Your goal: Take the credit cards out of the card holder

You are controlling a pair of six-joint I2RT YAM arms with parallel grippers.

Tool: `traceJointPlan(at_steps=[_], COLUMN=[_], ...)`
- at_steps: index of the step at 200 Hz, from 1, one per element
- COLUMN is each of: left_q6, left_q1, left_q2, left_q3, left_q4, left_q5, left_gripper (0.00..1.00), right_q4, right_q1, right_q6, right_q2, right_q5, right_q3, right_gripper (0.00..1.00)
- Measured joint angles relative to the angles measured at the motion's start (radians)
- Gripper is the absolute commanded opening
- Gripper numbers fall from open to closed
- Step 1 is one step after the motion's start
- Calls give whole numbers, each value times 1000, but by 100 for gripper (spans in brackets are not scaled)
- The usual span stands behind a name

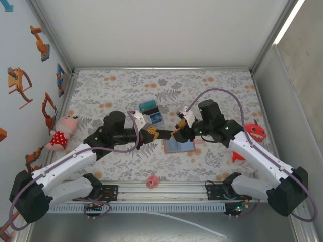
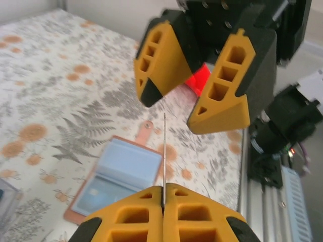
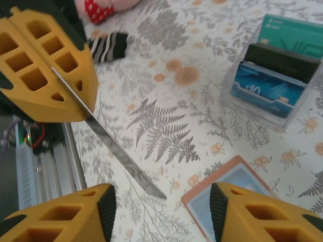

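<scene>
Plastic card (image 3: 121, 156) is clamped edge-on in the left gripper (image 2: 164, 194), in the air near the open holder (image 2: 123, 166); the right gripper (image 2: 176, 108), jaws apart around its tip, should back off straight without brushing it.

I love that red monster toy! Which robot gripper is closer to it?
Right. The right gripper hangs in the middle, with the red monster toy off to its right; the left gripper, pinching a card, faces it from the farther side.
</scene>
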State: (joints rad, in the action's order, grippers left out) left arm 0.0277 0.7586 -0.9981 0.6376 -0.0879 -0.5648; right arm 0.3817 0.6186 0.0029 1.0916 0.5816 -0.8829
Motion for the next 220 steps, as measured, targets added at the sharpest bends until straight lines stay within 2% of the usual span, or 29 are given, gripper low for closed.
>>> traceJointPlan(at_steps=[35,62,96,129,144,171,192,204,220], left_q6=[112,184,265,317,329,347,362,371,372], left_q1=[0,0,0,0,0,0,-7,-9,-10], left_q2=[70,71,53,46,46,46,43,41,41], left_q3=[-107,-137,-138,-138,-138,-138,-138,-138,-137], left_q4=[-181,-286,-413,-478,-492,-510,-520,-525,-522], left_q5=[121,172,171,144,130,114,115,115,112], left_gripper=[0,0,0,0,0,0,0,12,28], right_q4=[-236,-438,-628,-721,-746,-768,-776,-774,-760], right_q1=[0,0,0,0,0,-1,-2,-1,-2], right_q6=[168,294,407,459,473,486,478,474,460], right_q2=[-39,-23,37,58,55,40,22,11,-2], right_q5=[0,22,74,111,115,138,170,185,197], right_q3=[122,184,193,193,193,193,193,193,193], right_gripper=[55,53,57,54,48,20,6,0,0])
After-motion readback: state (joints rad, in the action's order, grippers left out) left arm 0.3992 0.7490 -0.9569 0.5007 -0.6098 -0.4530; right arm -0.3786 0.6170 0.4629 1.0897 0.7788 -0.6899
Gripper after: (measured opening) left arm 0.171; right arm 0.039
